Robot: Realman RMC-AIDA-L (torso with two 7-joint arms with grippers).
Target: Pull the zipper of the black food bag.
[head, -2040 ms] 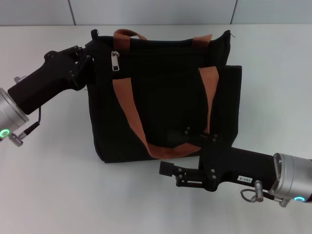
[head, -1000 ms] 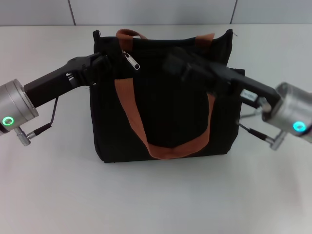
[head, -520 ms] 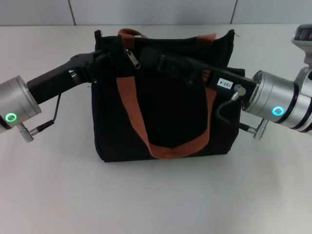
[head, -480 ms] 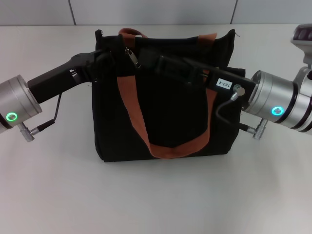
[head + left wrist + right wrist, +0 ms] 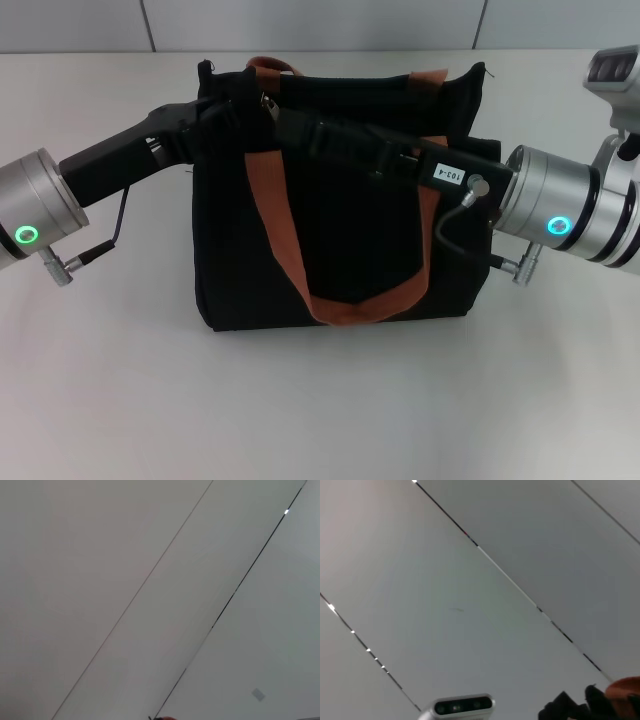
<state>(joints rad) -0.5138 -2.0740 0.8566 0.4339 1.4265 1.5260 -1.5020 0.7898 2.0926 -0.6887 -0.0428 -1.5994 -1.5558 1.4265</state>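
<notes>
The black food bag (image 5: pixel 350 230) stands in the middle of the white table (image 5: pixel 320 400), with rust-brown straps (image 5: pixel 275 215) hanging down its front. A small silver glint of the zipper (image 5: pixel 266 99) shows at the bag's top edge near the left corner; most of the pull is hidden. My left gripper (image 5: pixel 232 112) reaches in from the left and sits against the bag's upper left corner. My right gripper (image 5: pixel 285 120) stretches across the bag's top from the right, its tip right beside the zipper. Black on black hides both tips. Neither wrist view shows the zipper.
Grey wall panels (image 5: pixel 320 25) rise behind the table's far edge. The left wrist view shows only pale panels (image 5: pixel 160 600). In the right wrist view a silver camera bar (image 5: pixel 462 707) and a bit of brown strap (image 5: pixel 625 687) show below more panels.
My right arm swung from the table in front of the bag up over its top and slid left to the zipper. My left gripper pressed in at the bag's left corner; the pull is now mostly covered.
</notes>
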